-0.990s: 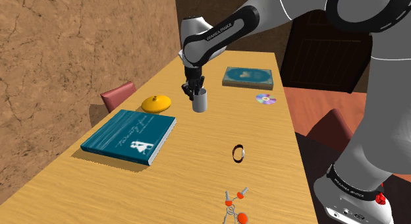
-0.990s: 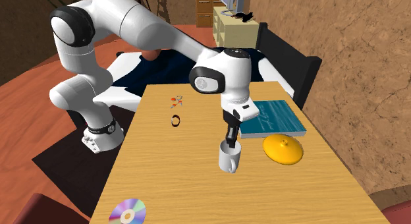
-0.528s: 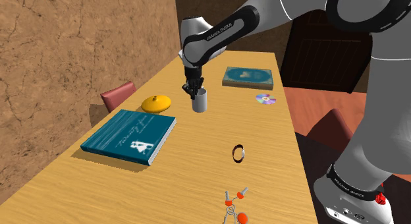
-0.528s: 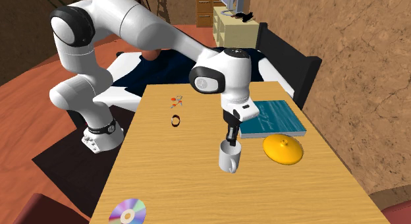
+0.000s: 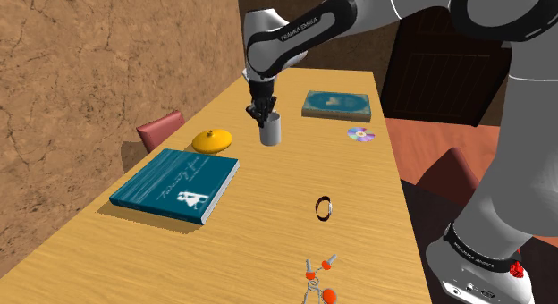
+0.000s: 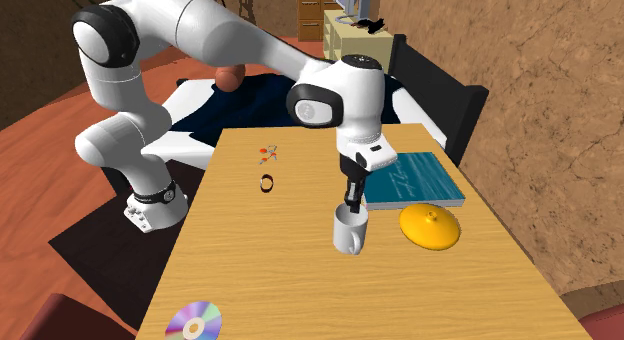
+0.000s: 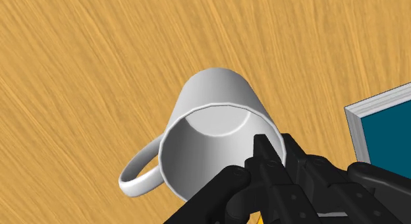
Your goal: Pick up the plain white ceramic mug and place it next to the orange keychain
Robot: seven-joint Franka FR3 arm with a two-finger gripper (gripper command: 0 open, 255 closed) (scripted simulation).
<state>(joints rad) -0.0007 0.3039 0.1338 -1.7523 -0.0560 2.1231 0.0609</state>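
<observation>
One step done: your tool (image 5: 263, 118) pinches the white mug (image 5: 271, 133) by its rim (handle untouched). Carrying it along the desk (image 5: 376, 199) to the orange keychain (image 5: 318, 277) remains.

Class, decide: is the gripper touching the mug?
Touching. In the wrist view the gripper clasps the rim of the mug, one finger inside, one outside.

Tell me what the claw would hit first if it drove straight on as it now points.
The claw is shut on the rim of the white mug and points down, so probably the wooden tabletop below, mug base first; the gap is unclear.
</observation>
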